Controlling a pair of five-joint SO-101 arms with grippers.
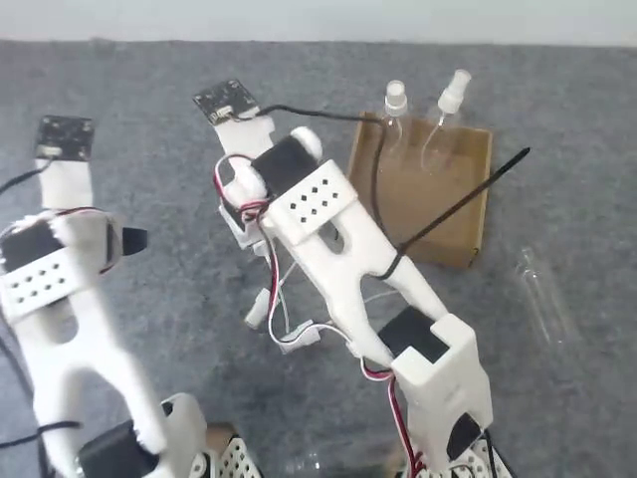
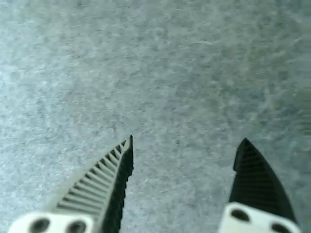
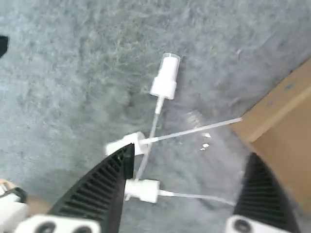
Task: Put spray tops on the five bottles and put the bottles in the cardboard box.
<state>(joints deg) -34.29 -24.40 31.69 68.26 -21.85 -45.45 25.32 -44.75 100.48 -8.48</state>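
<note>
Two clear bottles with white spray tops (image 1: 395,100) (image 1: 453,90) stand in the cardboard box (image 1: 468,214) at the back. A bare clear bottle (image 1: 542,294) lies on the carpet to the right of the box. In the right wrist view my right gripper (image 3: 189,155) is open above three loose spray tops (image 3: 165,77) (image 3: 126,143) (image 3: 143,190) with long dip tubes. A faint clear bottle (image 3: 199,128) lies among them, near the box corner (image 3: 286,111). My left gripper (image 2: 187,145) is open over bare grey carpet with nothing between its fingers.
Grey carpet (image 1: 179,319) covers the table. A black cable (image 1: 468,194) from the right arm crosses over the box. Spray tops (image 1: 261,309) lie under the right arm in the high view. Another clear bottle (image 1: 309,463) shows at the front edge.
</note>
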